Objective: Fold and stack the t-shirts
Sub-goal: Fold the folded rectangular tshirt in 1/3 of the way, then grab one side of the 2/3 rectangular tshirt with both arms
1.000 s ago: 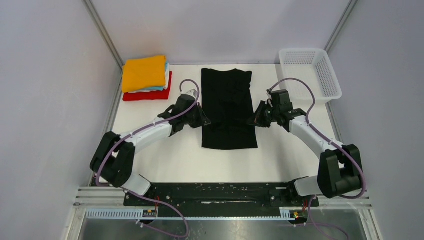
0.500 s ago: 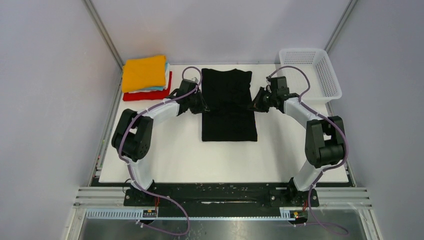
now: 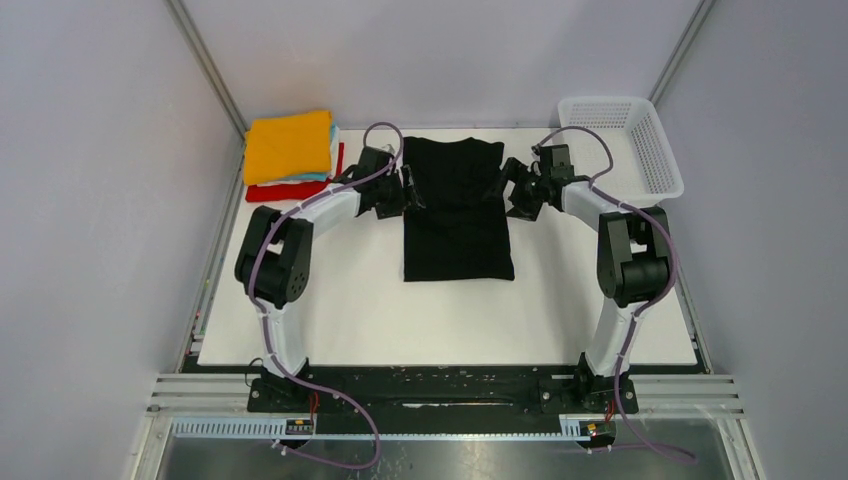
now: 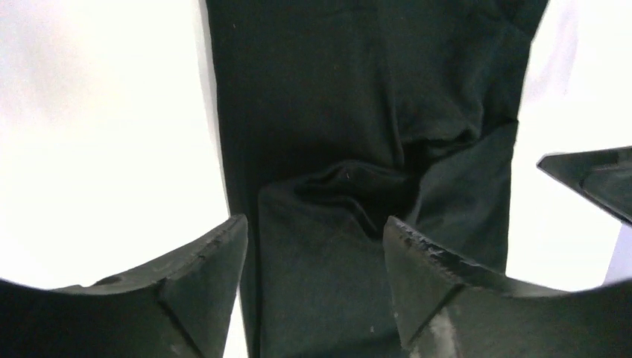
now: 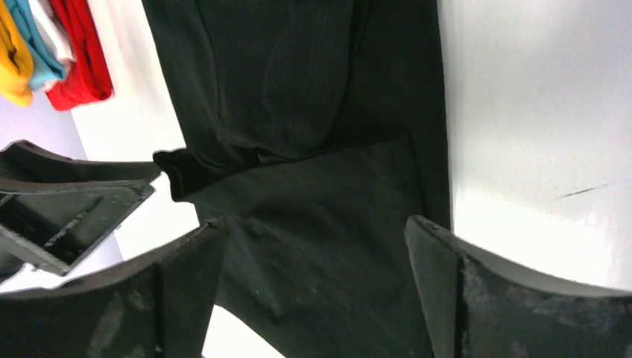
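Worktop (image 3: pixel 350 310): white and flat, carrying everything here.
Black t-shirt (image 3: pixel 455 230): lies flat at the middle of the worktop, towards the far edge. It is folded into a long narrow rectangle with both sides turned in. A small rumpled ridge of cloth sits where the folded sides meet.
Basket (image 3: pixel 660 160): white plastic mesh, at the far right corner, well apart from the black t-shirt.
Stack of folded t-shirts (image 3: pixel 287 145): at the far left corner, with orange on top, then light blue, white, and red at the bottom.
Left claw (image 4: pixel 313 221): jaws spread apart over the shirt's left edge, gripping nothing.
Right claw (image 5: pixel 314 222): jaws spread wide over the shirt's right edge, gripping nothing.
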You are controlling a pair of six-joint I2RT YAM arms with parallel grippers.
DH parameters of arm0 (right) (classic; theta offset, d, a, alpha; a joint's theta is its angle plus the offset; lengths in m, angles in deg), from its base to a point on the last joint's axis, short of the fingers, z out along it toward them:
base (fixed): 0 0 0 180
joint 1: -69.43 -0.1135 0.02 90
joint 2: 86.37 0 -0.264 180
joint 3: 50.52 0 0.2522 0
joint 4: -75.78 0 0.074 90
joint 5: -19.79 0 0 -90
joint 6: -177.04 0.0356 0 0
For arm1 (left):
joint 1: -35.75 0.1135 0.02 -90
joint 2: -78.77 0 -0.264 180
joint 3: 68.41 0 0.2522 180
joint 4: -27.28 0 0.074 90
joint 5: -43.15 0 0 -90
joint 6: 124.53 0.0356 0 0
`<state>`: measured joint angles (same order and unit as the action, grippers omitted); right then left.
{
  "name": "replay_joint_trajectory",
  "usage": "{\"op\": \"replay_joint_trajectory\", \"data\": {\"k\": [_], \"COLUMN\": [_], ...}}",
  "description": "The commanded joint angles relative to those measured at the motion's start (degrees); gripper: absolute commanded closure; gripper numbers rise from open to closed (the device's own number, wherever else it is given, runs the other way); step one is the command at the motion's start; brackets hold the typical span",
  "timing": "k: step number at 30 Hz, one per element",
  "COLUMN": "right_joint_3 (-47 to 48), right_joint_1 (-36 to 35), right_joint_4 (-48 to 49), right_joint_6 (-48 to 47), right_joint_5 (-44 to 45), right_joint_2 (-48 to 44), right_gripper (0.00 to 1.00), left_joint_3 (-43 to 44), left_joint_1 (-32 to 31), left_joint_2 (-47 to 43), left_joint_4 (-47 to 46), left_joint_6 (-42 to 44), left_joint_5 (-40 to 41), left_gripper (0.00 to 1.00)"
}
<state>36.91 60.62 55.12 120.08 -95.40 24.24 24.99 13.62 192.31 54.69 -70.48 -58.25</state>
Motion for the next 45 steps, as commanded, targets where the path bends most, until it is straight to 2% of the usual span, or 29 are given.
{"op": "replay_joint_trajectory", "data": {"k": [1, 6, 13, 19, 24, 27, 30, 31, 33, 39, 43, 45], "right_joint_3": [-2.9, -15.1, -31.9, -36.1, -35.8, -35.9, -36.1, -36.2, -36.2, -35.8, -37.9, -40.5], "right_joint_1": [0.4, 0.3, 0.0, 0.0, 0.0, -0.1, -0.4, -0.4, -0.4, -0.6, -1.2, -2.6], "right_joint_4": [1.8, 2.0, 1.9, 4.1, 3.6, 3.9, 3.8, 3.9, 4.3, 5.1, 2.2, -0.6], "right_joint_6": [-1.6, -1.2, -0.2, 1.3, 2.1, 2.6, 2.7, 2.8, 2.9, 3.3, 3.0, 2.3], "right_joint_5": [-0.6, 2.6, 4.0, 1.9, 2.6, 2.5, 3.3, 3.5, 4.2, 2.0, 1.5, 2.1], "right_joint_2": [-5.1, -15.1, -25.7, -24.7, -22.3, -21.6, -21.1, -20.8, -19.9, -17.7, -22.1, -25.9], "right_gripper": [0.01, 0.0, 0.01, 0.09, 0.19, 0.26, 0.35, 0.4, 0.46, 0.78, 0.93, 0.96], "left_joint_3": [-3.8, -16.8, -30.3, -34.1, -34.2, -34.0, -34.0, -34.1, -34.1, -34.4, -37.9, -41.5], "left_joint_1": [0.3, 0.2, -2.2, -5.7, -6.5, -7.0, -7.1, -7.1, -7.1, -7.1, -7.7, -8.7], "left_joint_2": [-10.9, -19.4, -23.9, -20.8, -17.2, -16.0, -15.6, -15.6, -15.6, -15.9, -19.5, -23.0], "left_joint_4": [-2.6, -4.7, -6.9, -9.9, -11.2, -11.4, -11.3, -11.2, -11.2, -11.3, -13.3, -14.4], "left_joint_6": [2.4, 1.8, -2.2, -5.8, -7.9, -8.1, -8.2, -8.2, -8.2, -8.0, -7.4, -7.5], "left_joint_5": [-0.5, -2.7, -4.8, -5.2, -5.8, -6.1, -5.9, -5.7, -5.5, -5.5, -7.1, -7.0], "left_gripper": [0.25, 0.24, 0.31, 0.39, 0.55, 0.68, 0.89, 0.99, 1.0, 1.0, 1.0, 1.0]}}
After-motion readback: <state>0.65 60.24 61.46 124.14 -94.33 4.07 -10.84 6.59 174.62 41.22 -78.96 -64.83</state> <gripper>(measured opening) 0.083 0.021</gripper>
